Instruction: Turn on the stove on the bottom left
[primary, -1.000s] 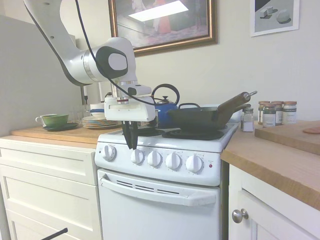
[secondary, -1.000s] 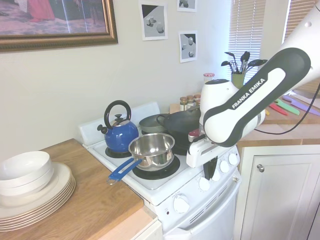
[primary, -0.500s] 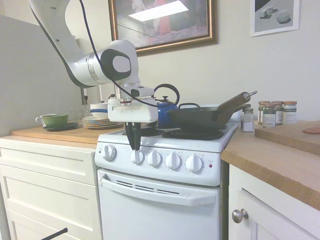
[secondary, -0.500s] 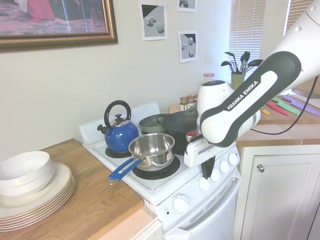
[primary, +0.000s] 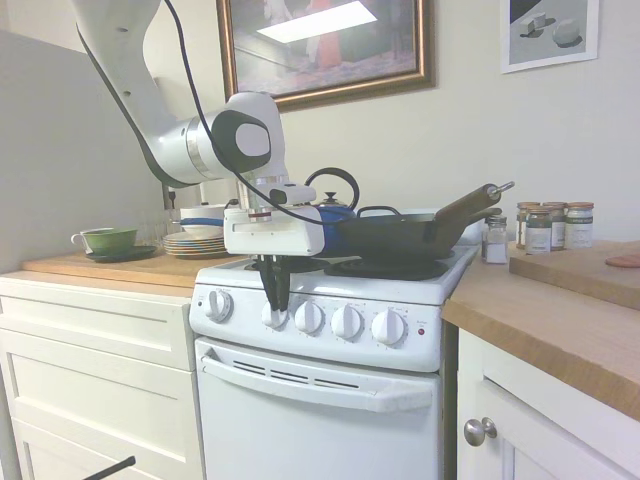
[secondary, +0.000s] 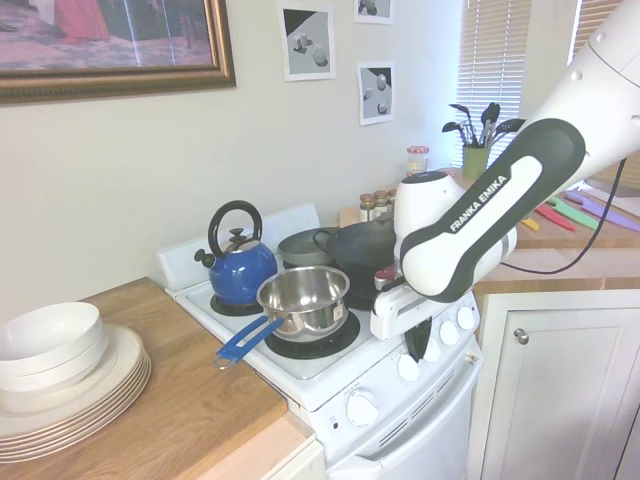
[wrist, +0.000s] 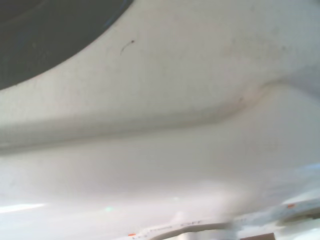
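Pincer: the gripper (primary: 273, 303) hangs with its dark fingers pointing down at the stove's front panel; the fingers stand close together, almost closed, and I cannot tell if they press anything.
Knob at the pincer: the second knob (primary: 274, 315) from the left edge of the first exterior view is directly under the fingertips; touching or only just in front cannot be told.
Other knobs: one knob (primary: 218, 305) on one side of the pincer, three more (primary: 347, 322) in a row on its other side, then a small red light (primary: 421, 331) at the far end of the row.
Stove: the white stove (primary: 330, 400) stands below and behind the pincer, between wooden counters.
Oven handle: the white handle (primary: 310, 385) is below the pincer.
Behind the pincer: a steel saucepan (secondary: 304, 297) with blue handle on the near burner, farther back a blue kettle (secondary: 238, 268) and a black pan (primary: 400, 235).
Wrist view: blurred white stove surface, with a dark round edge at top left and panel markings at the bottom.
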